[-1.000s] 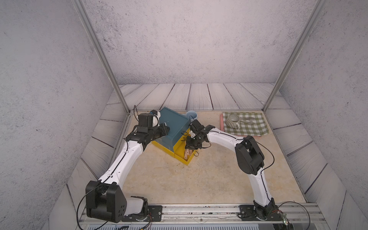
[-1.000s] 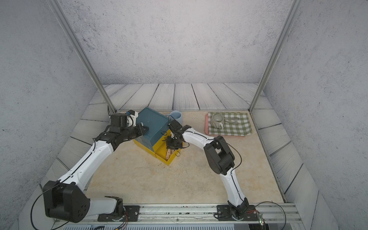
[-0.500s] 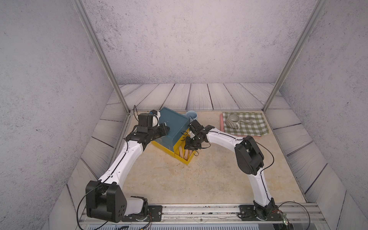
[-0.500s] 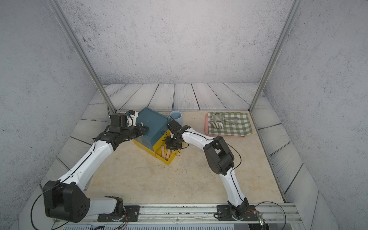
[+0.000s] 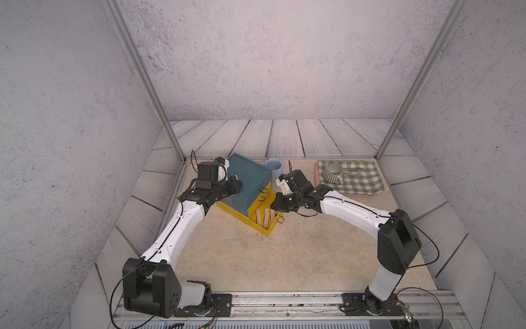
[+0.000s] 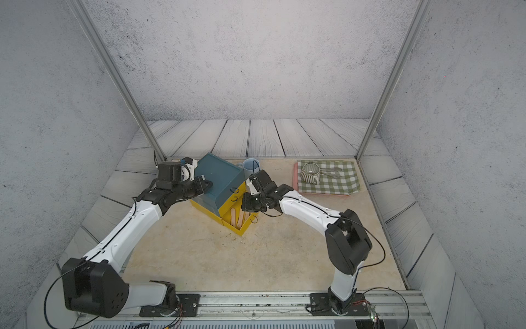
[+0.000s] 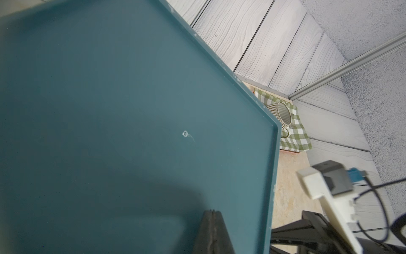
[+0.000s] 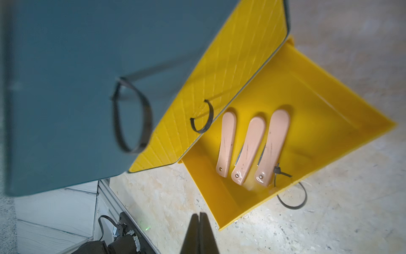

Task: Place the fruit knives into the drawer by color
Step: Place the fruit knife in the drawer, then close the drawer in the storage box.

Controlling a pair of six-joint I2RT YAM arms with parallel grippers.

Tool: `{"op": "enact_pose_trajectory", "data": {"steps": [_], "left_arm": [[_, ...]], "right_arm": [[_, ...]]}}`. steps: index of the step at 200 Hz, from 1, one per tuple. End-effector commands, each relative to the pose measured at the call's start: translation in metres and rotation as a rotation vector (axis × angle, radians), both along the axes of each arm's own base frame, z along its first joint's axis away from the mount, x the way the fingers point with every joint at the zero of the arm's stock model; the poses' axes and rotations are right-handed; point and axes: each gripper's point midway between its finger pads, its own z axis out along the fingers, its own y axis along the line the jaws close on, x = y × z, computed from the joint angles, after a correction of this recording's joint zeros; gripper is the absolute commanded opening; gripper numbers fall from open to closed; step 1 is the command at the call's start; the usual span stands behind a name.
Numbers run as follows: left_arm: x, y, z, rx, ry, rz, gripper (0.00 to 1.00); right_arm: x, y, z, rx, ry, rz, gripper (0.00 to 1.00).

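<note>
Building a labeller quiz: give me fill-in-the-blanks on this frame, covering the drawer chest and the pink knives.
The pulled-out yellow bottom drawer of the small teal-topped plastic chest holds ____ peach-pink flat knives.
The right gripper hangs above that drawer with jaws ____, holding nothing.
The left gripper sits at the chest's ____ face.
The yellow middle drawer is ____.
Missing words: three; shut; top; closed.
</note>
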Motion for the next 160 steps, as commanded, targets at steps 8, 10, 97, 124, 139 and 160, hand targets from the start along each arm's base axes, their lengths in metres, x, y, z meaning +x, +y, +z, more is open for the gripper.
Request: {"op": "enact_pose_trajectory", "data": {"steps": [8,10,97,124,139,160], "left_arm": [[-0.021,0.012,-0.053,0.067,0.206,0.026,0.0],[-0.021,0.012,-0.053,0.065,0.207,0.026,0.0],[-0.022,0.012,-0.054,0.066,0.21,0.024,0.0],[-0.022,0.012,-0.054,0.065,0.212,0.022,0.0],[-0.022,0.012,-0.054,0.068,0.212,0.023,0.0],[-0.022,0.012,-0.055,0.068,0.213,0.021,0.0]], "right_arm": [[0.006,-0.036,-0.021,-0.051,0.009,-0.079,0.0],[0.006,-0.038,-0.023,-0.052,0.014,-0.084,0.0],[0.016,-0.056,-0.099,-0.047,0.168,-0.158,0.0],[0.02,-0.048,-0.108,-0.025,0.192,-0.154,0.0],[0.023,-0.04,-0.109,0.009,0.197,-0.148,0.0],[0.027,-0.028,-0.109,0.065,0.212,-0.129,0.0]]}}
